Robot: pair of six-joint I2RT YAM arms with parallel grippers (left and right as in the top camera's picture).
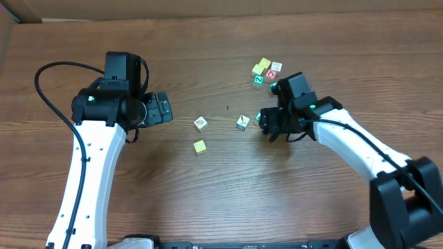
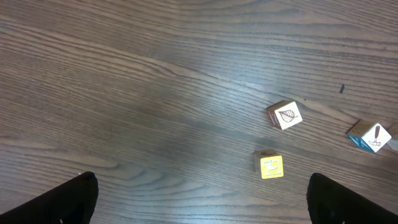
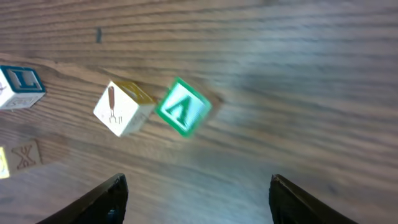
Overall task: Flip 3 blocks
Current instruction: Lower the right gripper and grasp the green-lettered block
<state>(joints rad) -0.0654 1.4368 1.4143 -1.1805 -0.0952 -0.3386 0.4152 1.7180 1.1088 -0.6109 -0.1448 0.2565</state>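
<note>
Three blocks lie mid-table: a white block with a leaf mark (image 1: 201, 123) (image 2: 285, 115), a yellow block (image 1: 200, 146) (image 2: 271, 167), and a white block with a fork mark (image 1: 242, 122) (image 3: 122, 109). A green block with the letter A (image 3: 183, 107) sits blurred and tilted right beside the fork block. My right gripper (image 1: 268, 126) (image 3: 196, 199) hovers open just in front of those two, with nothing between its fingers. My left gripper (image 1: 160, 109) (image 2: 202, 199) is wide open and empty, left of the leaf and yellow blocks.
A tight cluster of cubes (image 1: 266, 72) with yellow, white, green and red faces sits at the back, just beyond the right arm. A cardboard edge (image 1: 14, 28) borders the far left of the wooden table (image 1: 221, 194).
</note>
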